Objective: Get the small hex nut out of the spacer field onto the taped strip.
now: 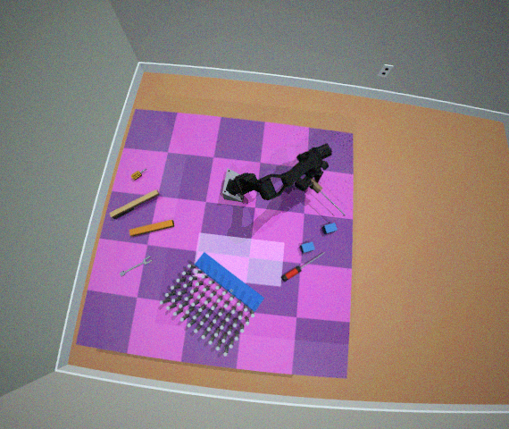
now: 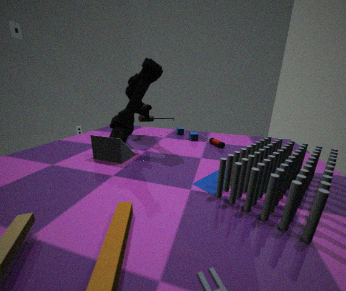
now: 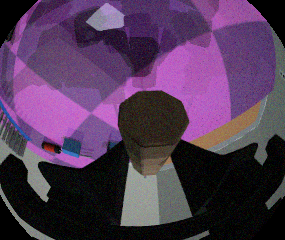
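Exterior view is showing us holding the hook tool (image 1: 317, 186) (image 2: 141, 118) (image 3: 153, 117) by its wooden handle, our gripper (image 1: 312, 183) (image 2: 147, 116) (image 3: 148, 142) closing around it above the table. The thin shaft is extending away from our fingers, its bent tip hanging in open air. Beyond the tip, two blue blocks (image 1: 329, 228) (image 2: 193, 136) (image 3: 72, 147) are resting, with a red-and-black screwdriver (image 1: 291, 273) (image 2: 217, 142) (image 3: 51, 147) lying farther from our gripper. The blue strip (image 1: 229, 281) (image 2: 208, 183) is lying well apart from us, and the spacers (image 1: 225, 354) (image 2: 317, 213) (image 3: 12, 135) are standing upright beyond it. A tiny speck is showing by the strip's spacer-side edge; we cannot tell whether we are seeing the nut.
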Motion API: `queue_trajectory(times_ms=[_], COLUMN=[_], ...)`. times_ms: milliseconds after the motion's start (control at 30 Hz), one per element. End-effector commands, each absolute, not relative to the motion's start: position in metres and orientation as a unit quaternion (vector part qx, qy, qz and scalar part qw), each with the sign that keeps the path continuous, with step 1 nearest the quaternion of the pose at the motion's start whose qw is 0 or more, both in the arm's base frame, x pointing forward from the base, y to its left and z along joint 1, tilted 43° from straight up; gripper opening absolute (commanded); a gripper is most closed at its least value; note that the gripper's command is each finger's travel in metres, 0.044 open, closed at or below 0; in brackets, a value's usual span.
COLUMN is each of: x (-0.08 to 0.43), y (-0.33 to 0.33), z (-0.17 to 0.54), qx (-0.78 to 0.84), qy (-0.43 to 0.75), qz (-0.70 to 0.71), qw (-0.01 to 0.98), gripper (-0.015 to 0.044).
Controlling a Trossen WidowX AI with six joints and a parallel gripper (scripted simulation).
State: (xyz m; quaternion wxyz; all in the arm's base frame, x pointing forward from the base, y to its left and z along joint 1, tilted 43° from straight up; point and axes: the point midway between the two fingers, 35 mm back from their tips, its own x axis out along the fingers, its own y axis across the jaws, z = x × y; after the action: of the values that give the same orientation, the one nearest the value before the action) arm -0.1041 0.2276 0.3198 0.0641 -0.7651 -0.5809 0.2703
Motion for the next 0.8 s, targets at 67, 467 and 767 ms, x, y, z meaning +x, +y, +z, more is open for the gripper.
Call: queue_trajectory(times_ms=[67, 467, 767], x=[-0.105, -0.106, -0.106], y=[0.231, 0.237, 0.241], z=[0.317, 0.311, 0.307], qx=[-0.766, -0.765, -0.765], qy=[-0.581, -0.581, -0.582], qz=[0.269, 0.27, 0.269], qw=[0.063, 0.064, 0.064], gripper=[0.0, 0.0, 0.0])
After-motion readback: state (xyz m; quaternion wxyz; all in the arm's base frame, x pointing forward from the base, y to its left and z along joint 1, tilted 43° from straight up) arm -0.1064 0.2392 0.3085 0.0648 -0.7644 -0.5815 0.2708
